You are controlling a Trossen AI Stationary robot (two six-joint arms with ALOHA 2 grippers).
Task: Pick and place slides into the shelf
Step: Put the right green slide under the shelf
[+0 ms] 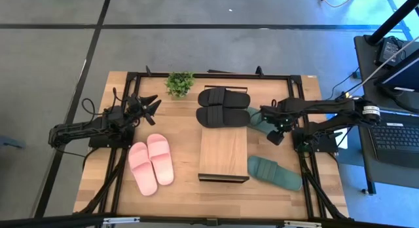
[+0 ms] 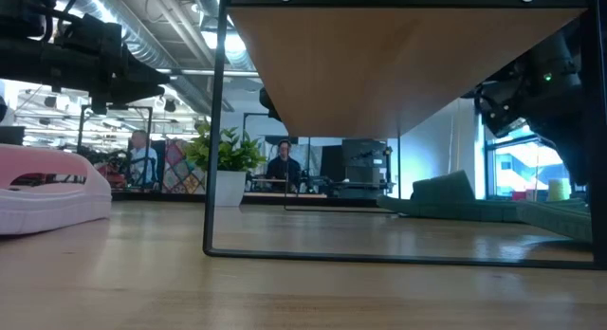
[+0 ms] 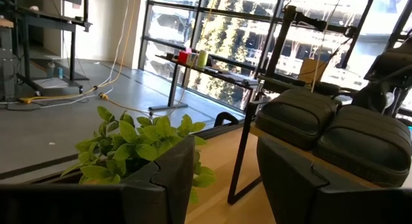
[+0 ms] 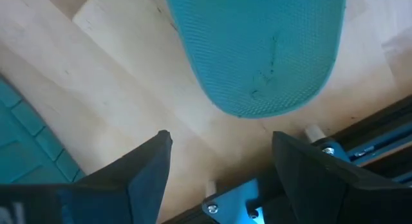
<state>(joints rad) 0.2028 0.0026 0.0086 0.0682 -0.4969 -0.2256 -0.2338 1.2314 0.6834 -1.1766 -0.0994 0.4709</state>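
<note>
Nearby, potted plant (image 1: 180,83) (beside black slides (image 1: 223,107))

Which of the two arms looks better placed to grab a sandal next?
Probably the right. Its open gripper hangs right over a green slide, while the left gripper, also open, sits by the plant, away from the pink pair.

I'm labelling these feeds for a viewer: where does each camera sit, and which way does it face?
High: overhead, facing down on table, both arms, shelf.
Low: tabletop level, under the shelf, pink slide at left.
Left wrist: past its open fingers to plant and black slides.
Right wrist: down past open fingers onto green slide.
Shared: high and left wrist both show the black slides.
</note>
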